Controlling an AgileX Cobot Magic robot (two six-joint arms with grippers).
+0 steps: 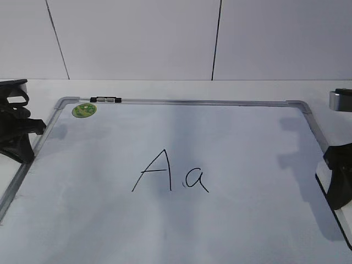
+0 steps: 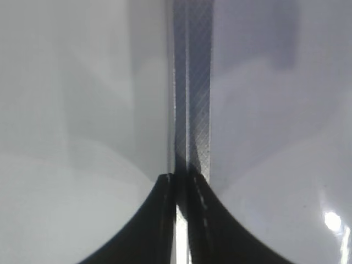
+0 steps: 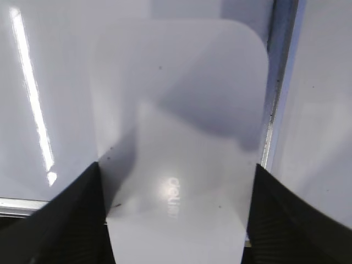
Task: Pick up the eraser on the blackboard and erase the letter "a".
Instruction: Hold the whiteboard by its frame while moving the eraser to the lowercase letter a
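The blackboard [image 1: 247,143] is a white board with a grey frame lying flat on the table. The letter "a" [image 1: 196,180] is written in black near its middle, just right of a taller capital "A" [image 1: 155,170]. The eraser [image 3: 181,110] is a flat white block with grey lettering; it sits at the board's right edge [image 1: 342,213]. My right gripper [image 3: 176,170] has a jaw against each long side of the eraser; it shows at the right edge of the exterior view [image 1: 336,165]. My left gripper [image 2: 181,179] is shut and empty over the board's left frame rail [image 2: 192,99], far from the letters [image 1: 27,129].
A round green sticker [image 1: 84,110] and a small black-and-white clip [image 1: 105,99] sit at the board's far left corner. A grey metal part [image 1: 341,100] stands at the far right. A white wall rises behind the table.
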